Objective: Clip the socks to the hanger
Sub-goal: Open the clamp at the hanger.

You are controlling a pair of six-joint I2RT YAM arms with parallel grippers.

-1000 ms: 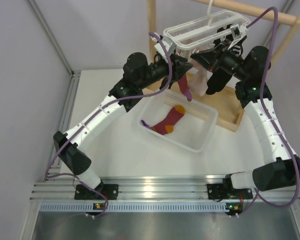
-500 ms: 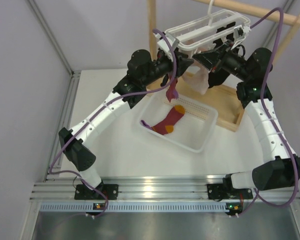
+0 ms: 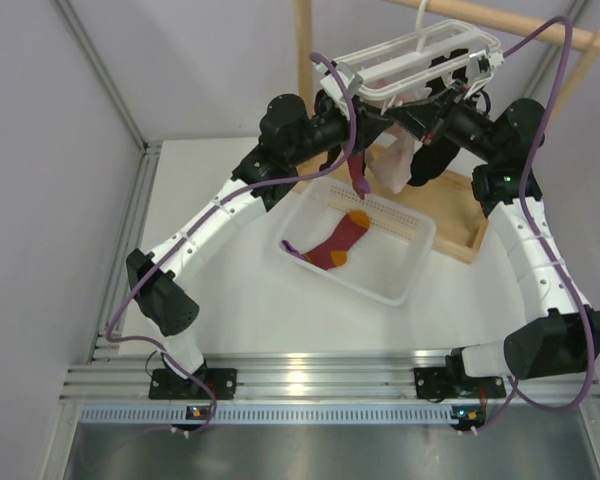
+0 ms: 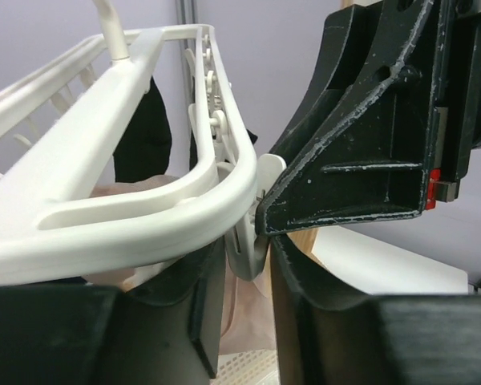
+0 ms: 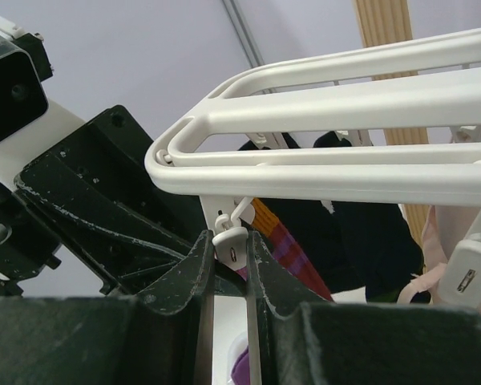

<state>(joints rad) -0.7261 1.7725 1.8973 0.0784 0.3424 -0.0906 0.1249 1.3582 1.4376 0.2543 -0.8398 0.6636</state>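
The white lattice hanger (image 3: 410, 62) hangs from the wooden rail, with dark navy socks (image 5: 361, 233) clipped under it. My left gripper (image 3: 357, 140) is just under the hanger's near corner. It is closing on a white peg, and a maroon-purple sock (image 3: 360, 177) dangles below it; the peg is visible in the left wrist view. My right gripper (image 5: 231, 250) is shut on a small white peg (image 5: 231, 243) under the hanger rim (image 5: 321, 120). The striped sock (image 5: 297, 245) rises just behind that peg. The same peg (image 4: 251, 258) hangs between my left fingertips. A second maroon sock (image 3: 337, 243) lies in the basket.
The white slotted basket (image 3: 405, 275) sits mid-table under both grippers. A wooden tray (image 3: 458, 222) lies behind it on the right. A pale pink sheer garment (image 3: 400, 160) hangs from the hanger. A wooden post (image 3: 303, 45) and rail (image 3: 540, 25) carry the hanger.
My left gripper has shifted slightly to the right, to the hanger's corner peg. The right gripper stays on the peg.
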